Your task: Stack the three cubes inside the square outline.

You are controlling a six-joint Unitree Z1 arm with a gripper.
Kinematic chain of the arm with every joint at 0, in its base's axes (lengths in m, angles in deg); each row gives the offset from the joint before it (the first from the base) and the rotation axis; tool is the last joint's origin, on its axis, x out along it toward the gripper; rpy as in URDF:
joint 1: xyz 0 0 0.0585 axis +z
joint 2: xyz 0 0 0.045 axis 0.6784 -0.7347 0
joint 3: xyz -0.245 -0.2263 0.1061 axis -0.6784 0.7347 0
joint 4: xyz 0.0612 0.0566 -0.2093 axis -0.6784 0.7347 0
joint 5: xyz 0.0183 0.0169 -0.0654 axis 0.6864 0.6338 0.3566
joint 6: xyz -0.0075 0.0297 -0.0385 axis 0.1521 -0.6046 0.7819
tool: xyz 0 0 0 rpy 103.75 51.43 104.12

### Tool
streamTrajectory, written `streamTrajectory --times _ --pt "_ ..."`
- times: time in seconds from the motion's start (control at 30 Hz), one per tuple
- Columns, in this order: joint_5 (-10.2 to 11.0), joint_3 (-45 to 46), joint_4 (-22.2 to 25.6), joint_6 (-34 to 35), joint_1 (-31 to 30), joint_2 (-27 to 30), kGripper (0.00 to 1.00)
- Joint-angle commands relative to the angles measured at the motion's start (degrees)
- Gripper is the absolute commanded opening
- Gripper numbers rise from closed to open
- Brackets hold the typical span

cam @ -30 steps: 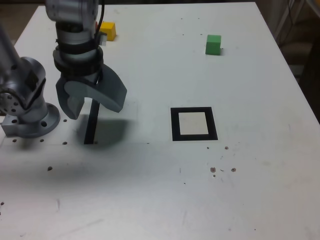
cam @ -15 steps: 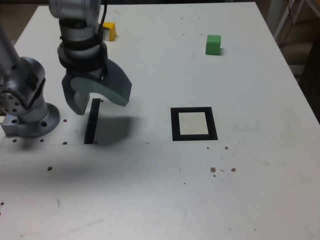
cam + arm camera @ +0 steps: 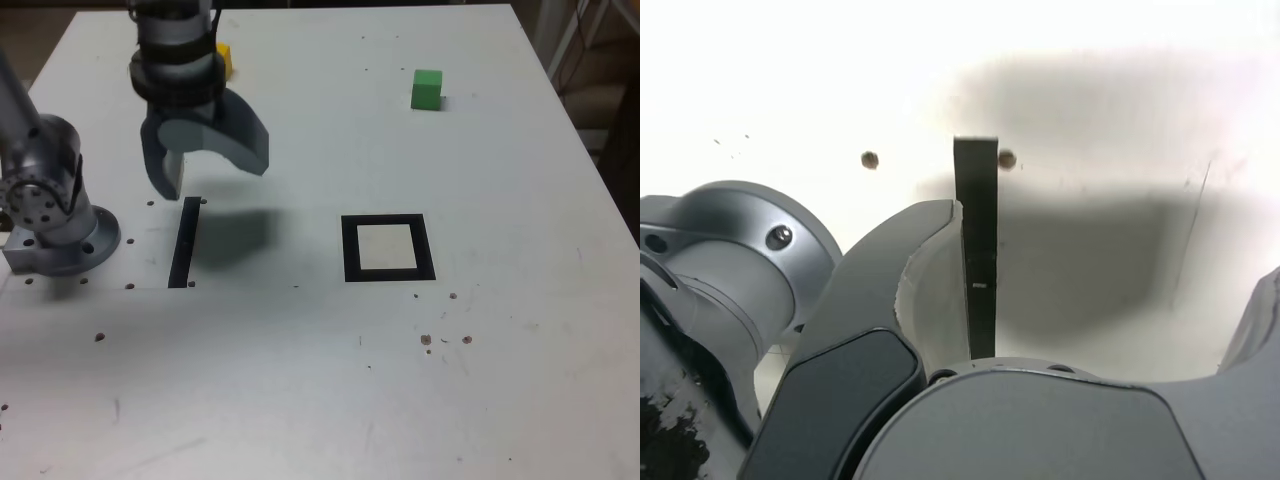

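Note:
My gripper (image 3: 208, 172) hangs open and empty above the table in the exterior view's upper left, jaws spread wide. A yellow cube (image 3: 224, 58) peeks out just behind the arm, mostly hidden by it. The green cube (image 3: 427, 88) sits far off at the exterior view's upper right. The square outline (image 3: 387, 247), thick black around a cream centre, lies to the right of the gripper and holds nothing. A red cube is out of view. The wrist view shows both grey fingers (image 3: 915, 270) over the white table.
A thin black strip (image 3: 185, 241) (image 3: 977, 240) lies on the table just below the gripper. The arm's grey base (image 3: 50, 215) stands at the exterior view's left edge. Small dark specks dot the white tabletop (image 3: 400, 380).
The gripper has moved toward the far edge and slightly right in the exterior view, off the black strip and nearer the yellow cube, staying open.

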Motion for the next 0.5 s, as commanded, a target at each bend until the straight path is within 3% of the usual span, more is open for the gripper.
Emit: streamTrajectory --times 0.0,0.47 --pt "0.1 -1.6 1.7 -2.0 2.6 -1.3 0.99" --pt "0.1 -11.3 5.2 -8.5 16.9 -6.8 0.99"
